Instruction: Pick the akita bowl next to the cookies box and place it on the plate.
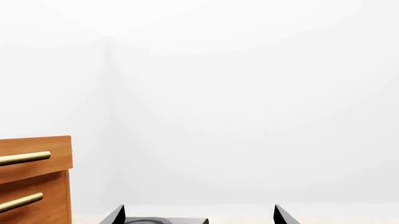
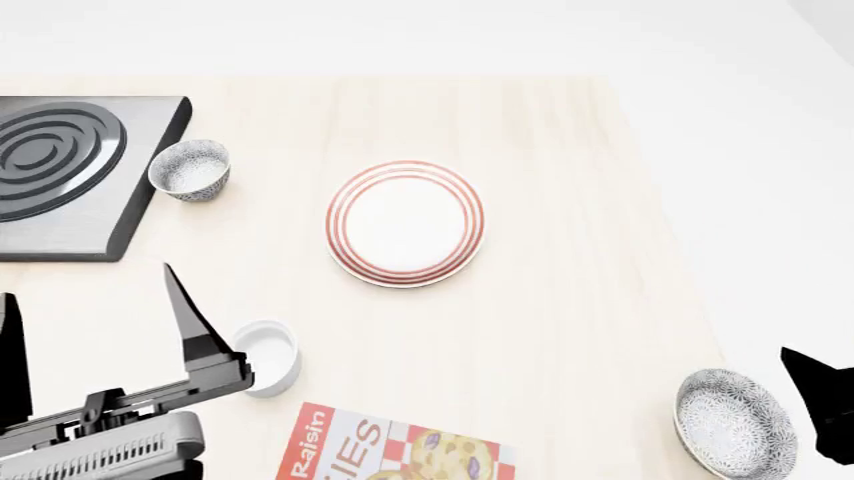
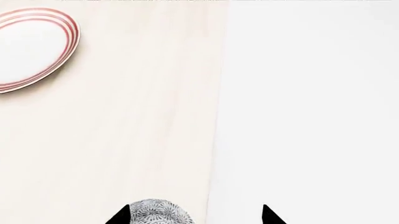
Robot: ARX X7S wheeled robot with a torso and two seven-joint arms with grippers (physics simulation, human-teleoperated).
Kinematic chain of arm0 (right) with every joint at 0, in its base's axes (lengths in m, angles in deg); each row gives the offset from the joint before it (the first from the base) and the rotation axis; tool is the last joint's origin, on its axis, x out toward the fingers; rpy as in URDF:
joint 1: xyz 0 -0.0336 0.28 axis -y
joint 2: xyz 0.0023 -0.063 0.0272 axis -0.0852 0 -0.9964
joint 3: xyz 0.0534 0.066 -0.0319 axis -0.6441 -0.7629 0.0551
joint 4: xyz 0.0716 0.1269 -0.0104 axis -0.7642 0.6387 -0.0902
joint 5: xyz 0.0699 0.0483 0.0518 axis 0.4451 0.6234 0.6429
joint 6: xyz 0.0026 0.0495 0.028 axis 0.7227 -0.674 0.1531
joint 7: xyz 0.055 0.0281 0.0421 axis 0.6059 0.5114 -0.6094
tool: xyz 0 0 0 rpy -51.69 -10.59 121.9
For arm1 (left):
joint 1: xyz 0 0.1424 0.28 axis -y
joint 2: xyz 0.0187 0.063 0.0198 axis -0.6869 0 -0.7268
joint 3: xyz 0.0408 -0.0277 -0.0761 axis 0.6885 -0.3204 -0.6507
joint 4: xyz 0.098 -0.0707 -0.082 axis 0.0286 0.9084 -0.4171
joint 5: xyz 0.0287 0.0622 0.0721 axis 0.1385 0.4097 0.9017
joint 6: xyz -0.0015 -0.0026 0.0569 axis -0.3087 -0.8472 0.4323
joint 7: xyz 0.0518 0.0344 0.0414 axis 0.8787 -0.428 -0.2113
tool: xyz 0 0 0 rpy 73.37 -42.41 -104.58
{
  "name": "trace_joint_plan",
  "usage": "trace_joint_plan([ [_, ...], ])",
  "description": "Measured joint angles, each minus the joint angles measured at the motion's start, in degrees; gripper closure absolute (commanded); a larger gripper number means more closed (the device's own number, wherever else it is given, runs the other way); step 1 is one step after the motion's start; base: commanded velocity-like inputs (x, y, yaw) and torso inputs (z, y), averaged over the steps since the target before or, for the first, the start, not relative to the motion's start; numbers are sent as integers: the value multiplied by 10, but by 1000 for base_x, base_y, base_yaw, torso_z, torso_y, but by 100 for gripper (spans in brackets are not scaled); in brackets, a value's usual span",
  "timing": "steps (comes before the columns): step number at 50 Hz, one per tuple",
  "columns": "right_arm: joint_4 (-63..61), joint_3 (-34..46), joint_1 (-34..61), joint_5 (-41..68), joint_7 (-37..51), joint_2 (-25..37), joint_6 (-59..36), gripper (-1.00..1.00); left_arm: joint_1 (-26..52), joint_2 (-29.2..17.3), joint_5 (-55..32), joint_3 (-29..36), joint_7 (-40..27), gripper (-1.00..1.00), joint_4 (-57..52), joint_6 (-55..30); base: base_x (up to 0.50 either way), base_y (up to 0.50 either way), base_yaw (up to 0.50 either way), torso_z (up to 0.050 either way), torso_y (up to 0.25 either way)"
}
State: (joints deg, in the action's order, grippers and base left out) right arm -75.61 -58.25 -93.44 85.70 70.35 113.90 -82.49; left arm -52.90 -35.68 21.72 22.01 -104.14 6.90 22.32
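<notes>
Patterned bowl point(image 2: 735, 423) sits free on the worktop point(image 2: 574, 300), just beside the right jaws point(image 3: 194, 215).

The right jaws are spread and hold nothing; the bowl lies clear of both tips, not between them. The cookies box point(image 2: 395, 450) and ringed plate point(image 2: 404, 223) lie well apart from them. The left jaws point(image 2: 94, 335) are spread too, a white cup point(image 2: 267, 357) just beside one tip.

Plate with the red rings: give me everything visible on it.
The plate is round, shallow and white, with several red concentric rings around its rim and a plain white centre; it looks like glazed ceramic. It lies flat and empty near the middle of the pale wooden table. Nothing touches it: bowls, cup and both grippers are all well apart. The right wrist view shows part of it too.
</notes>
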Motion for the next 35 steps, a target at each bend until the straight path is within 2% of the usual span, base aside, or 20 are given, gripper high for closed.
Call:
trace_joint_plan([
  [35, -12, -27, -66, -96, -60, -32, 22, -100, 2, -8, 1, 7, -8, -100, 13, 8, 0, 0, 0, 0, 0],
])
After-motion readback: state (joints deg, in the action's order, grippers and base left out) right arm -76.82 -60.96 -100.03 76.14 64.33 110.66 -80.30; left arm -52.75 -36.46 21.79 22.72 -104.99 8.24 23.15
